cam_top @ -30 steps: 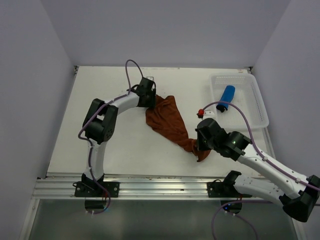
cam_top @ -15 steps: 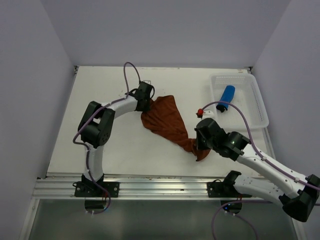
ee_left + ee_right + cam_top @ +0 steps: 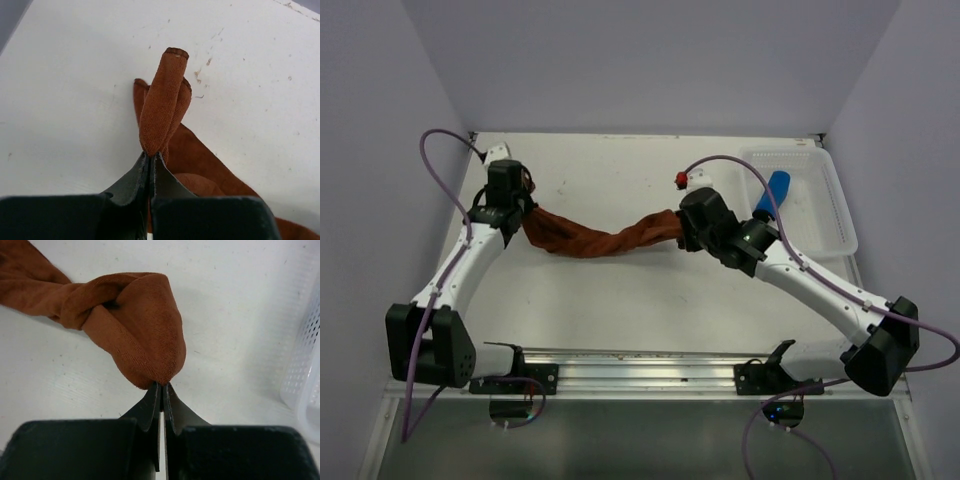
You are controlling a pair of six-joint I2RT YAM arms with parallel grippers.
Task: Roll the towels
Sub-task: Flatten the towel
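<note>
I've just swung both arms to the left, the left one farther: the long rust-brown cloth towel (image 3: 605, 240), bunched a second ago, now hangs stretched between my left claw (image 3: 519, 213) and right claw (image 3: 678, 226), each clamped on an end above the white surface (image 3: 620, 300). Ready to lay flat, I judge.

White tabletop (image 3: 620, 290), faint specks/scuffs near far edge. White plastic mesh basket (image 3: 835, 215) at far right corner. Metal rail (image 3: 640, 368) along near edge. Plain pale walls (image 3: 650, 60) around.
</note>
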